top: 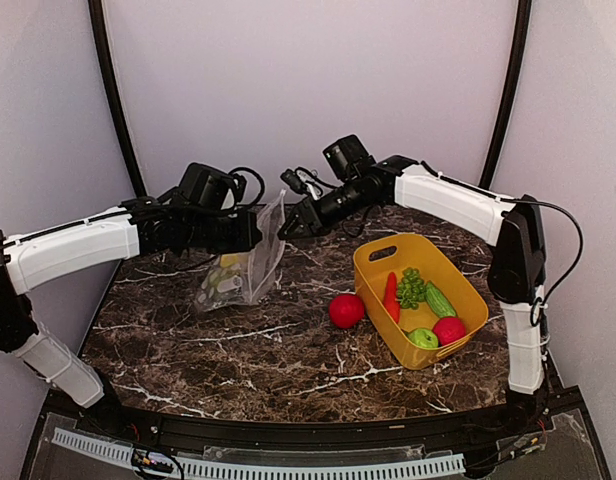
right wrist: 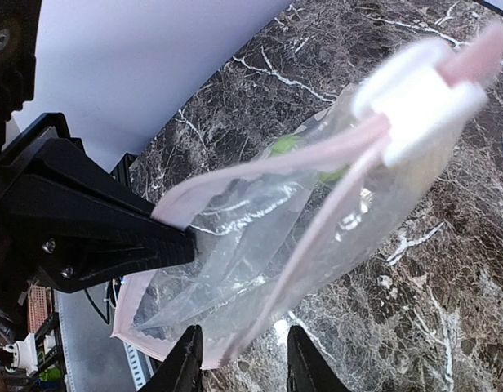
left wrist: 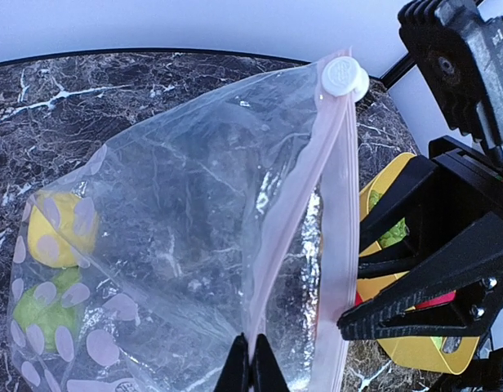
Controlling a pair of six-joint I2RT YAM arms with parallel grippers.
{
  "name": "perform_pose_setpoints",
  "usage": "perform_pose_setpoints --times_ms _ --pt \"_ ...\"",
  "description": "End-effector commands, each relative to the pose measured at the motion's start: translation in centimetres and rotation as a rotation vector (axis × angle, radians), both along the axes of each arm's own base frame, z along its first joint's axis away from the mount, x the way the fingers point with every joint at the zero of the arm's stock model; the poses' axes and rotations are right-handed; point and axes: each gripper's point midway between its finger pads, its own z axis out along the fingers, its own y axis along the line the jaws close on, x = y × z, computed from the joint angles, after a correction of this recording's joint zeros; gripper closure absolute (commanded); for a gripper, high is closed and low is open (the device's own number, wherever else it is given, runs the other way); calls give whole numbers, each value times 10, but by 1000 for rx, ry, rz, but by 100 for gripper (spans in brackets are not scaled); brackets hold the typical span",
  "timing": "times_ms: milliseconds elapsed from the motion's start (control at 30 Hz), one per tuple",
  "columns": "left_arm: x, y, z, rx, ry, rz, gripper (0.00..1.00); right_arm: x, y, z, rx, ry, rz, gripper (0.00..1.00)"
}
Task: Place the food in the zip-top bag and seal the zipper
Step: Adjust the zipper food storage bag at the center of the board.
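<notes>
Clear thin plastic: the zip-top bag [top: 250, 262] is held up over the left-centre bench [top: 238, 350]. It looks limp, light and slippery, so it is best taken at the stiffer zipper [left wrist: 337, 212] strip. Yellow and green food [left wrist: 60, 237] sags in its lower corner. The left end effector [left wrist: 251, 367] is fully closed, pinching the zipper strip. The right end effector [right wrist: 239, 359] stands part open with the mouth edge between its jaws, no grip evident. More food sits in the yellow tub [top: 388, 325], right.
</notes>
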Motion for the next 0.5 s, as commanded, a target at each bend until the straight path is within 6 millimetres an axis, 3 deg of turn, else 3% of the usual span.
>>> perform_pose_setpoints --times_ms 0,100,233,267,367,467 --pt "-1 -4 -8 5 27 -23 99 -2 11 1 10 11 6 66" --pt "-1 -5 -9 12 29 -26 99 4 10 -9 -29 10 -29 72" --pt "1 11 -3 111 21 10 99 15 -5 -9 -85 -33 -100 100" --pt "7 19 10 148 -18 38 99 20 -13 -5 -94 -48 -127 100" --pt "6 39 24 253 -39 71 99 33 -32 2 -110 -77 -185 100" --pt "8 43 40 274 -71 75 99 36 -40 6 -111 -94 -194 100"
